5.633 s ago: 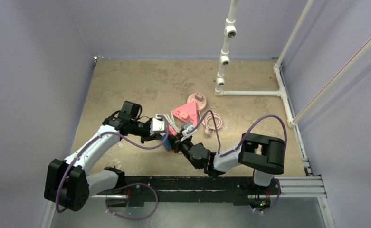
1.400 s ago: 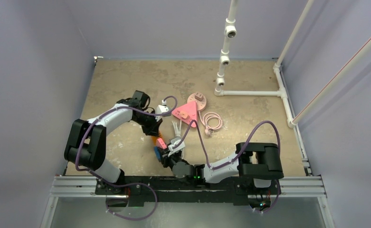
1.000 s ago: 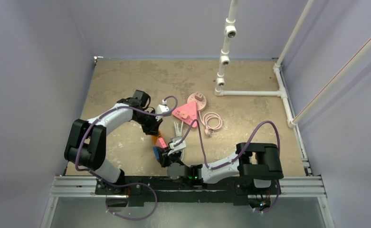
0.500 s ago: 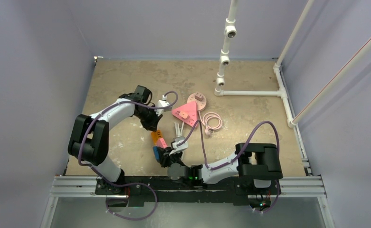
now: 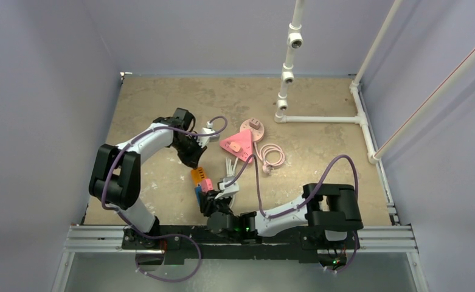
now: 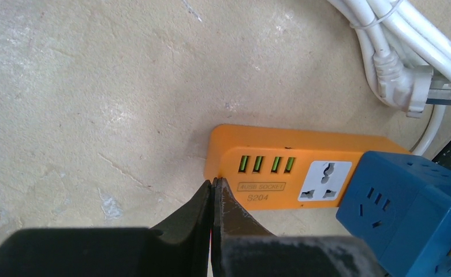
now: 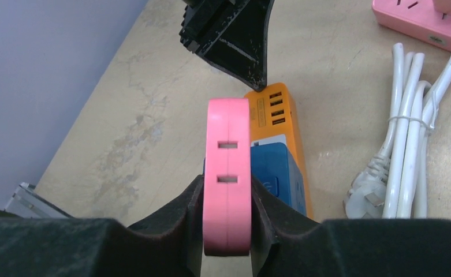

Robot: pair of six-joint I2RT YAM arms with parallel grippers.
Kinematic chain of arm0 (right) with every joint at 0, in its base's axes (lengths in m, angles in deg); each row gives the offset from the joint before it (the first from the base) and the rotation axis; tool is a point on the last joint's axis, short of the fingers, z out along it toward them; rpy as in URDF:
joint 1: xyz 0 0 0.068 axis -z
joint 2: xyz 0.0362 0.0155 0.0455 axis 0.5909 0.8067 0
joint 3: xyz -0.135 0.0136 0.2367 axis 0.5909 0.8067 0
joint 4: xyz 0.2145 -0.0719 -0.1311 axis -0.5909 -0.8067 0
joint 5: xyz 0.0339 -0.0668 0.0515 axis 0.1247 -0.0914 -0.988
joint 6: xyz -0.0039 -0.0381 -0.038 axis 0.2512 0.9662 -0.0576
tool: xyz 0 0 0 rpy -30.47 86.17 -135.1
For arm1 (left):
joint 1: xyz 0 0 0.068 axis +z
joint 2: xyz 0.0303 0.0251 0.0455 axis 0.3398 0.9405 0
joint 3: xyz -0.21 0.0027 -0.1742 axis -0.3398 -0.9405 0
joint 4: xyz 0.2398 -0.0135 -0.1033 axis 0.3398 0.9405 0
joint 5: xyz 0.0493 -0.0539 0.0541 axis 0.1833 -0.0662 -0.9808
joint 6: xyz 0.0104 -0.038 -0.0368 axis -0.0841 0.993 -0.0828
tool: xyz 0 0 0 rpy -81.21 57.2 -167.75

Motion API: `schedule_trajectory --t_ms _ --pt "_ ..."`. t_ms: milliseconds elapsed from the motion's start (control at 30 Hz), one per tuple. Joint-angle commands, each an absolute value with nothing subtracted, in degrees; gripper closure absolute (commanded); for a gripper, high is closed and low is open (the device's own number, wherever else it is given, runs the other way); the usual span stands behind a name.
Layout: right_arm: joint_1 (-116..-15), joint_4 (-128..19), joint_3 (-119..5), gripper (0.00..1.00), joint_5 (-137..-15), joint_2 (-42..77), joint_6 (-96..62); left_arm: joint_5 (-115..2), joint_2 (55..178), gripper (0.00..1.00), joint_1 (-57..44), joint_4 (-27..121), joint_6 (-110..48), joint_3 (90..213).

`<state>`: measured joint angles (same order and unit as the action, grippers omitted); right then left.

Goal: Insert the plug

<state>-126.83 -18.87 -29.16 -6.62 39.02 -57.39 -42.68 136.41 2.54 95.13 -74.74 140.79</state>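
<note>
At the left of the tabletop, the left gripper hangs with its fingers clenched together on nothing, tips just beside the USB end of the orange power strip, which lies flat. Next comes the pink plug, the task's thing, grasped on both flanks by the right gripper, its fingers pressed against it and its two-slot face turned to the wrist camera. It hovers over the blue cube adapter, which sits at the strip's other end. The plug's pins are hidden, so whether they line up with a socket cannot be told. Rightmost lies the bundled white cable with its own plug, near the strip.

Judging the risks: nothing pins the strip, so a downward push could skid or tip it. A slightly skewed plug may jam on the adapter face or twist in the grasp. The cable bundle could also foul the right arm's approach
</note>
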Motion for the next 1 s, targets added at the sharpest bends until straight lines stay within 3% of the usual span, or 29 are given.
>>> schedule_trajectory --t_ms 0,100,233,533,967 --pt "-128.24 -33.71 -30.11 0.63 -11.48 39.3 -58.06 -48.8 135.63 1.0 4.55 96.96 -76.07 140.61" --pt "-128.4 -33.93 -31.09 0.51 -11.94 38.55 -56.08 -47.14 134.33 1.0 5.08 97.51 -76.55 140.91" --pt "-128.42 -38.26 -34.3 0.44 -12.1 36.6 -53.93 -45.19 133.24 1.0 5.27 98.04 -77.02 140.86" --pt "-127.98 -45.03 -38.3 0.41 -18.08 28.69 -47.9 -42.2 130.55 1.0 5.51 96.77 -77.03 139.31" --pt "-123.25 -48.74 -41.94 0.5 -25.74 25.94 -44.21 -40.63 129.21 1.0 5.58 94.53 -75.77 136.54"
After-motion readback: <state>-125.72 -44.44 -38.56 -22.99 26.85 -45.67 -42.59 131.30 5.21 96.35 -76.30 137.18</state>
